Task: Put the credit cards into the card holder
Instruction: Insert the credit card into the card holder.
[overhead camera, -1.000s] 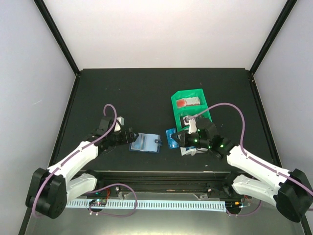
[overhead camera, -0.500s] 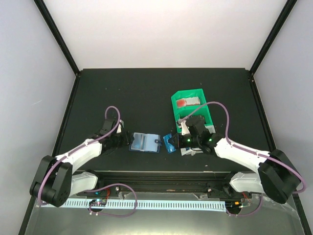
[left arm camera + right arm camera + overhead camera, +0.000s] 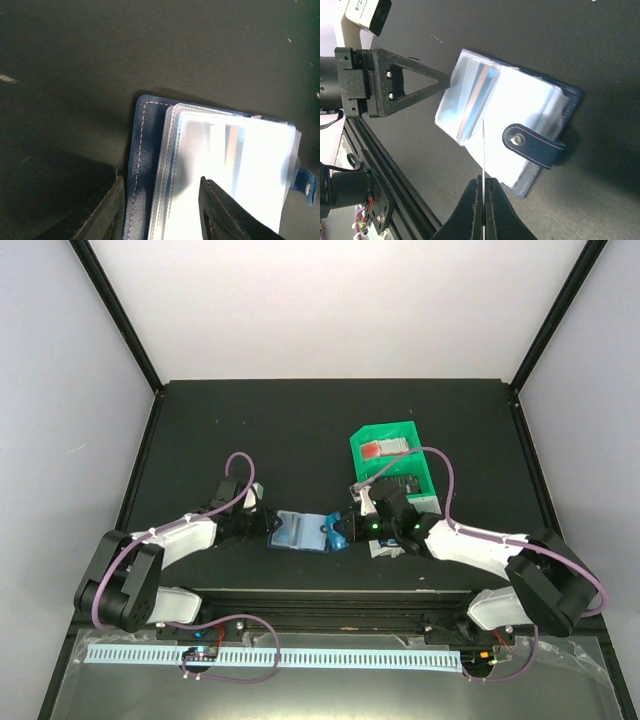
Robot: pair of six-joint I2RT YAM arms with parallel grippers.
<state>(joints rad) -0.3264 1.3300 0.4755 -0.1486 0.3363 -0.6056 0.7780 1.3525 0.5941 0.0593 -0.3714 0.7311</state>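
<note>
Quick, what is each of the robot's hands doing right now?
Left gripper: open, straddling the edge of the card holder.
Right gripper: closed, holding a credit card edge-on.

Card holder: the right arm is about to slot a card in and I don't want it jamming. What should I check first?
1. Card holder lying open, sleeves up: ok.
2. Credit card pinched in the right gripper: ok.
3. Card edge aligned with a sleeve mouth: cannot tell.
4. Left gripper steadying the holder: cannot tell; its fingers straddle the left edge.
5. Snap tab off the sleeves: not ok, it lies across them.
</note>
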